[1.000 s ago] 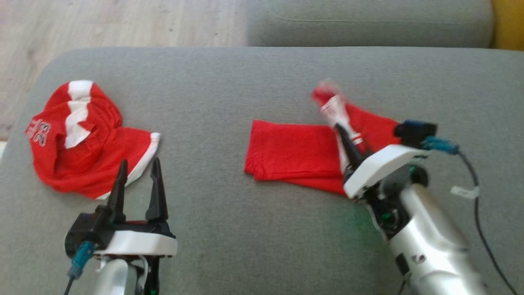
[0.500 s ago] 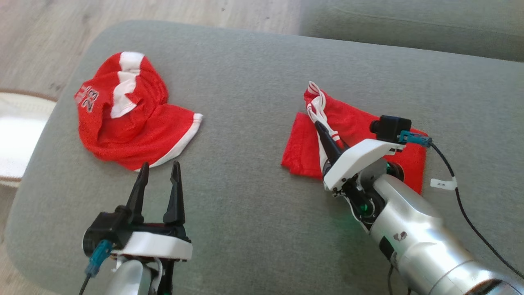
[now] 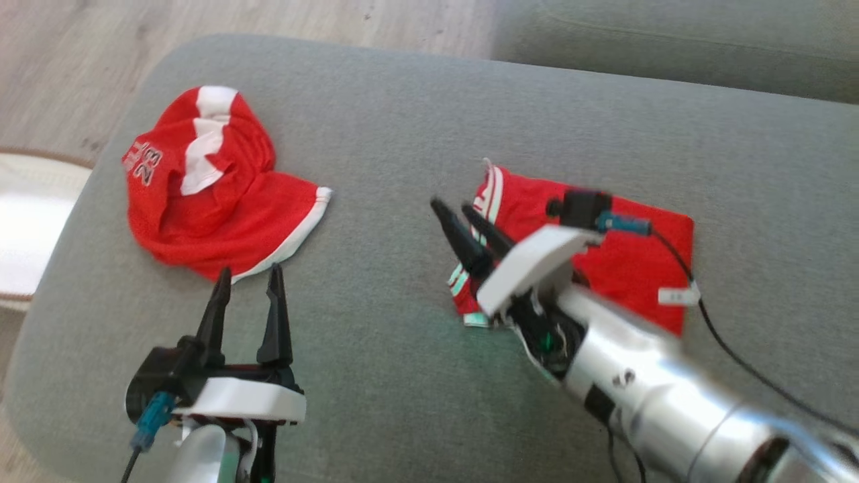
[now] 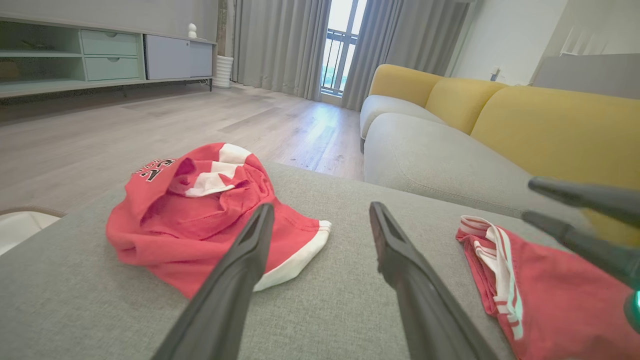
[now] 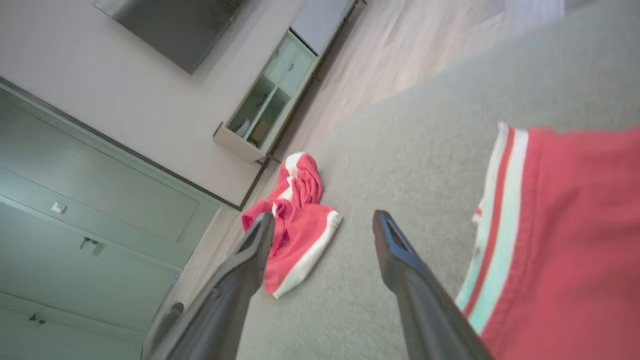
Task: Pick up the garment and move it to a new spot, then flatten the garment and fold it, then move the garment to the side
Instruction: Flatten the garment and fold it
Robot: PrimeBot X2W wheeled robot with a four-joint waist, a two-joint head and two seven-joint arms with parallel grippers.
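From the head camera: folded red garment [image 3: 631, 258] flat on the grey sofa seat [image 3: 402, 121], toward the right, striped hem facing the middle. Right tool [image 3: 451, 205] with tips just past that hem, fingers parted and gripping nothing; its forearm and a dark cable [image 3: 725, 342] lying across the cloth. Left tool [image 3: 248, 272] near the front edge, wide open and empty, tips close to a crumpled red jersey [image 3: 221, 208] at the left end. Judged risks: catching only the top layer on the next grasp and undoing the fold; cable or forearm dragging the cloth askew. From the left wrist: open fingers framing bare seat, jersey [image 4: 200, 220] to one side, folded garment [image 4: 550, 285] to the other beneath the right tool [image 4: 527, 199], yellow sofa back [image 4: 550, 120] behind. Nothing between left tool and jersey. From the right wrist: parted fingers, nothing between them, striped hem just beside one, touching or not impossible to tell. Jersey [image 5: 295, 225] well apart toward the far end, a low cabinet [image 5: 270, 110] beyond on the floor [image 5: 390, 55]. Likely obstacle for a leftward move: the jersey. Rightward, the seat runs on past the folded garment.
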